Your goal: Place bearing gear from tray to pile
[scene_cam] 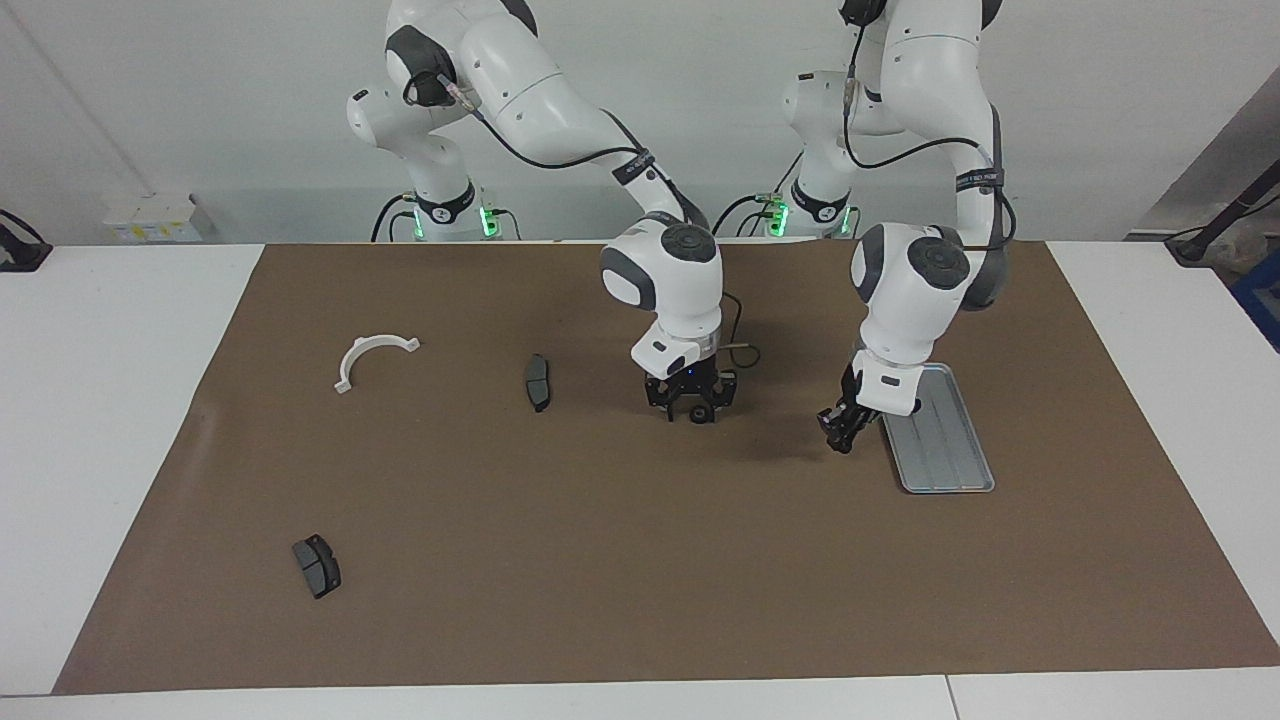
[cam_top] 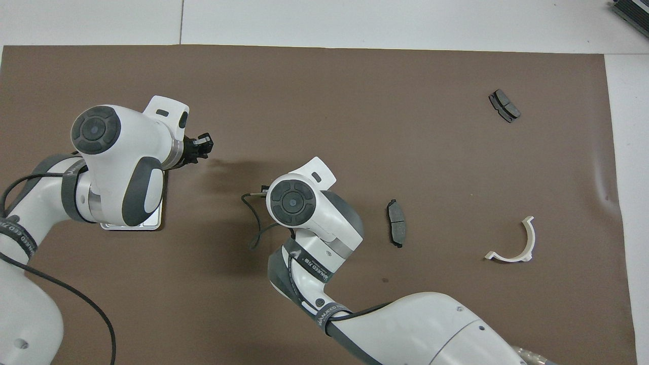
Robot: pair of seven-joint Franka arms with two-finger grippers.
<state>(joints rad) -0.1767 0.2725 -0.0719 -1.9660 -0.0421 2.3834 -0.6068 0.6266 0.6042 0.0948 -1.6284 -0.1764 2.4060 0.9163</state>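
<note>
Right gripper [scene_cam: 692, 408] is down at the brown mat [scene_cam: 640, 560], roughly mid-desk, pointing straight down with its fingers around a small dark bearing gear [scene_cam: 701, 415]. The fingers are still closing, so the grasp isn't firm yet; the overhead view hides the gear under the right wrist.

Left gripper [scene_cam: 838, 436] is closed and holding something small, hanging low over the mat just beside the tray [scene_cam: 945, 455], on the tray's side toward the desk centre.

The tray sits toward the left arm's end of the desk, partly covered by the left arm in both views.

Pile parts are scattered toward the right arm's end:
- brake pad [scene_cam: 537, 381] near the right gripper
- white half-ring bracket [scene_cam: 373, 358] further along toward that end
- second brake pad [scene_cam: 316, 565] near the desk's corner farthest from the robots
</note>
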